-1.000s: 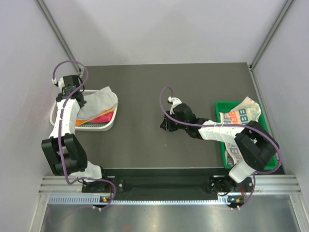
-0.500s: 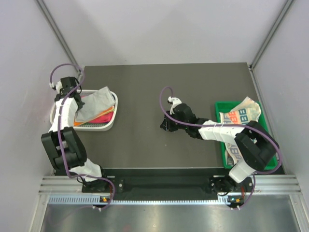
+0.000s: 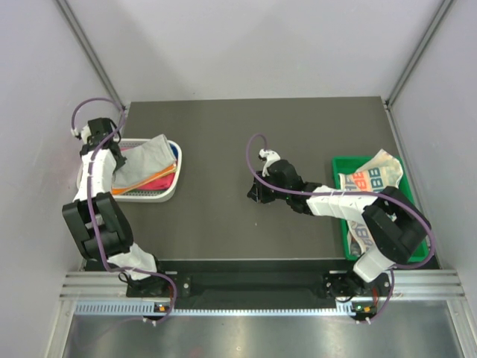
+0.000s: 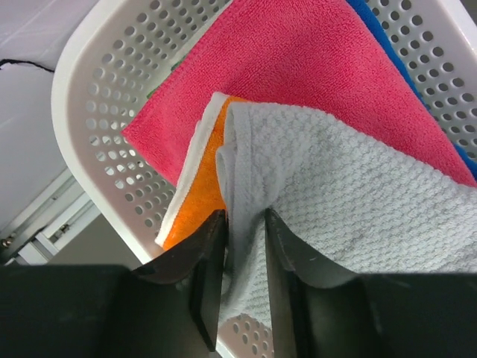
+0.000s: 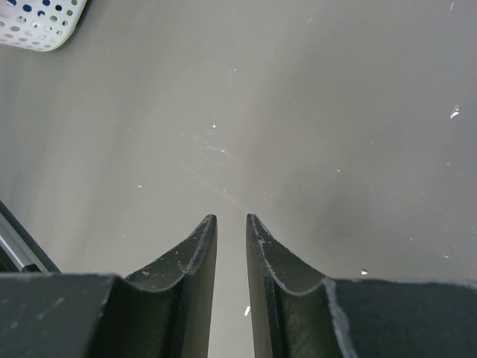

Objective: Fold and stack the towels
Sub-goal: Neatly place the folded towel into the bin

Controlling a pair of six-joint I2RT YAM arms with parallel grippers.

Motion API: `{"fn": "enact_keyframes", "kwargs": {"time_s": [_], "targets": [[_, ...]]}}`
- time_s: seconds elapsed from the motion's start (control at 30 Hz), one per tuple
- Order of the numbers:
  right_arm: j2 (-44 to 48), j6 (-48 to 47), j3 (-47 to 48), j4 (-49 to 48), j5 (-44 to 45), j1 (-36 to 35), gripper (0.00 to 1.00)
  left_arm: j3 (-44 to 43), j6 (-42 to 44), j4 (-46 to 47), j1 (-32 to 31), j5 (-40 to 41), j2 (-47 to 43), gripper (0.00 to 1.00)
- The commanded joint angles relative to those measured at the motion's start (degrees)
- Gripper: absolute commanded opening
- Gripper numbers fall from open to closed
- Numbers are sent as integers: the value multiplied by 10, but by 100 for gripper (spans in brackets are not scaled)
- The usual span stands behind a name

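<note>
The left pincer (image 4: 242, 220) has its jaws opening around a rolled hem of the pale grey waffle-weave towel (image 4: 358, 194), and the cloth fills the narrow gap between the two black fingers (image 4: 205, 261). From that edge the grey towel spreads forward and to the right of the fingertips. Its long axis runs diagonally away from the pincer, across the white perforated plastic basket (image 4: 97, 97). In the overhead view its far corner points past the basket's right rim.

Just left of the rolled hem lies a folded orange towel with a white border (image 4: 197, 201), touching the grey one and running roughly parallel to it. Beyond the fingertips a pink-red terry towel (image 4: 298, 74) lies flat in the basket beneath both. Its long side slants the same way, and one corner points to the pincer's left. A plain blue towel (image 4: 380, 37) shows as a strip along the far right edge of the pink one.

The right pincer (image 5: 229, 218) hangs over the bare dark grey table (image 5: 335, 112). Its jaws are drawn nearly together with only a thin slit between them, and they hold nothing. Well to its right, a white towel printed with orange and grey letters (image 3: 373, 175) lies crumpled in the green plastic tray (image 3: 344, 162), with one corner reaching over the tray's far rim.
</note>
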State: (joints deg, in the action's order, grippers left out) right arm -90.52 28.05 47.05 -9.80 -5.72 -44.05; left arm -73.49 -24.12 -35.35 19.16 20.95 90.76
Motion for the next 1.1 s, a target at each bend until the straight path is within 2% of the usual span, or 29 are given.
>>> {"fn": "enact_keyframes", "kwargs": {"time_s": [0.0,0.2,0.27,0.33,0.63,0.87,0.93,1.07], "targets": [[10,-10,6,-24,6,5,23,-20,-5,30,5,-15,-5,34],[16,-12,5,-23,11,5,26,-11,-8,33,5,-29,-36,56],[18,-13,5,-22,13,5,27,-8,-8,30,5,-39,-49,59],[20,-13,5,-22,15,5,29,1,-10,30,4,-50,-59,73],[24,-18,9,-19,27,5,36,17,-11,33,-25,-42,-123,74],[46,-29,30,14,55,6,40,44,-12,38,-130,-14,-156,74],[54,-32,37,33,55,9,40,53,-20,40,-152,-21,-165,74],[85,-34,56,72,98,17,40,66,-19,50,-234,-46,-174,73]]}}
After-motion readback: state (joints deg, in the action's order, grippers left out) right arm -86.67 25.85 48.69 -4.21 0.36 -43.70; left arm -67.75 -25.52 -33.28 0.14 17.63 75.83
